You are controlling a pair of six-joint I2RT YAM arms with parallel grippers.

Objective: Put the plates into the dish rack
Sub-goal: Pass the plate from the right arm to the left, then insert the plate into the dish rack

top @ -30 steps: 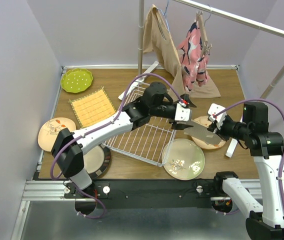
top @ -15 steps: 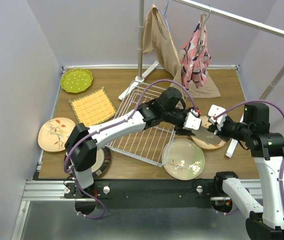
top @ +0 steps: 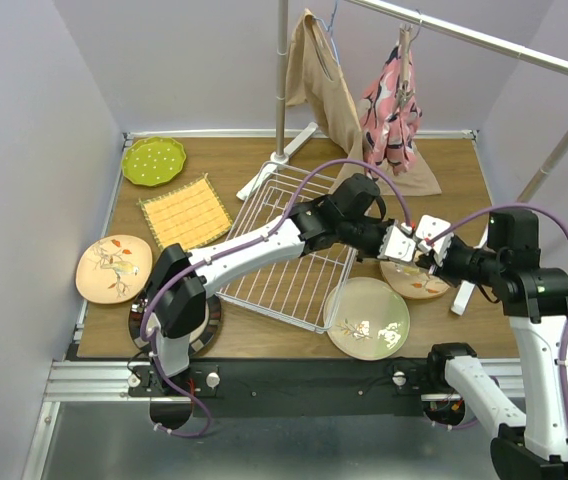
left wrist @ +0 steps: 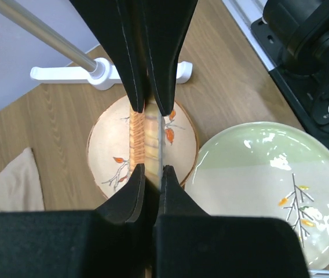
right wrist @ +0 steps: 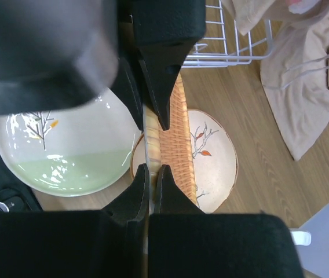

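From above, the left gripper (top: 404, 243) and right gripper (top: 426, 247) meet tip to tip over the tan plate (top: 419, 284), but little of what they share shows there. The 2 wrist views settle it: each gripper's jaws stand narrow, pinching the held plate (left wrist: 147, 136) at opposite rims.

This plate stands on edge and shows as a thin strip. The left wrist view gives it an orange woven band, and the right wrist view a broader tan woven band. Its long axis runs from one gripper to the other, roughly across the table in the top view.

It hangs above the tan plate, just right of the rack (top: 284, 270) and behind the green plate (top: 367, 318). Only the top view shows the lime plate (top: 153, 160) in the far left corner, a 2nd tan plate (top: 112, 267) at the left edge, and a dark-rimmed plate (top: 202, 322) partly under the left arm.
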